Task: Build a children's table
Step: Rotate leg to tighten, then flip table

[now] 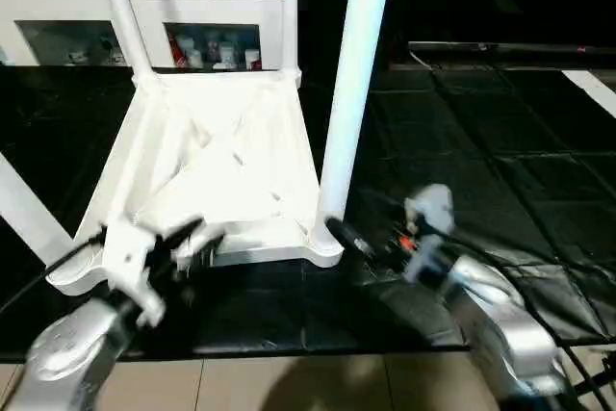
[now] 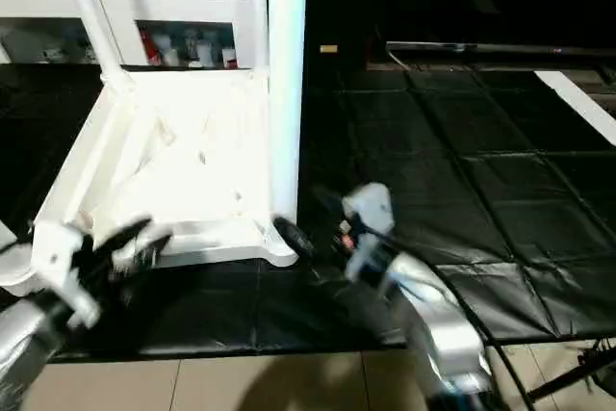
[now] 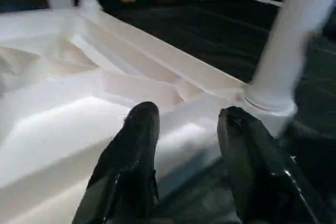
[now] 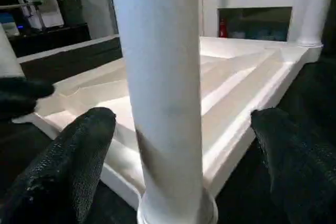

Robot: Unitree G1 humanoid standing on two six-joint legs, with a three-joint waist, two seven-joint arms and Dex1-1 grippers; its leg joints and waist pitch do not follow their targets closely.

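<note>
A black mat (image 1: 481, 170) in square panels covers the floor, and pale tiles (image 1: 289, 382) run along its near edge. At the far side stands a white cabinet (image 1: 144, 7) with glass-fronted shelves; the small items behind the glass are too small to name.

The children's table (image 1: 217, 156) lies upside down on the mat, ribbed underside up, in the left half of the scene. Legs stand in its corner sockets. The near-right leg (image 1: 351, 84) rises out of the top of the head views, as do the two far legs. A fourth leg (image 1: 24, 209) at the near-left corner is cut off by the left edge.

The left gripper (image 3: 186, 129) hovers at the tabletop's near edge, its fingers (image 3: 136, 150) partly apart with nothing between them. The right gripper (image 4: 178, 124) has its fingers (image 4: 79, 156) spread wide to either side of the near-right leg near its base, apart from it. Both grippers are blurred in the head views.
</note>
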